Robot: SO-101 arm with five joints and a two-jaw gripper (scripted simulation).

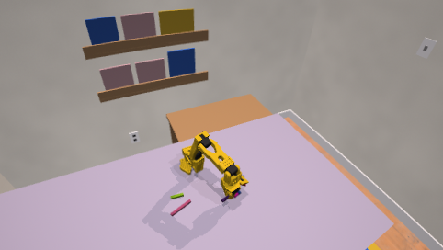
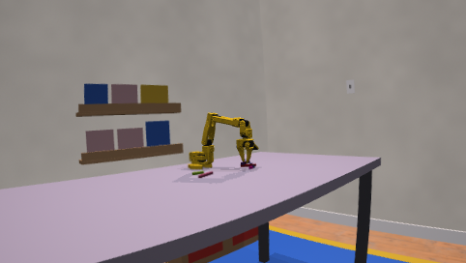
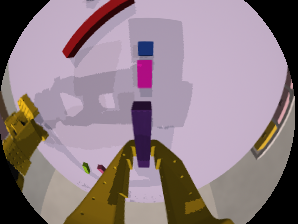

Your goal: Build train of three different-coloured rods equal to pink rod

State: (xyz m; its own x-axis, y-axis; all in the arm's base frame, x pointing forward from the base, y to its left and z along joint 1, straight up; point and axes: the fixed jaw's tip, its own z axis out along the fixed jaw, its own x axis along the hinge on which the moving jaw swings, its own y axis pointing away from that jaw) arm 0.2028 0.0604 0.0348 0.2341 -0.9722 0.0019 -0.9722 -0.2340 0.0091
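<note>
My gripper (image 1: 230,197) (image 2: 246,161) (image 3: 144,147) is shut on the purple rod (image 1: 224,198) (image 3: 142,122), which sticks out ahead of the fingertips, low over the table. In the wrist view the magenta rod (image 3: 144,74) lies ahead of it, roughly in line, with a visible gap between them. The small blue rod (image 3: 145,48) lies just beyond the magenta one, a narrow strip of table between. The red rod (image 3: 95,24) lies apart at the upper left. The lime rod (image 1: 176,196) (image 2: 197,173) and pink rod (image 1: 180,208) (image 2: 205,174) lie apart. The purple rod's exact height is unclear.
The arm's base (image 1: 191,162) (image 2: 200,160) stands on the lilac table (image 1: 299,184) (image 2: 300,174), behind the rods in the top view. The red rod is the nearest other rod to the magenta and blue rods. Shadows of the arm fall around them.
</note>
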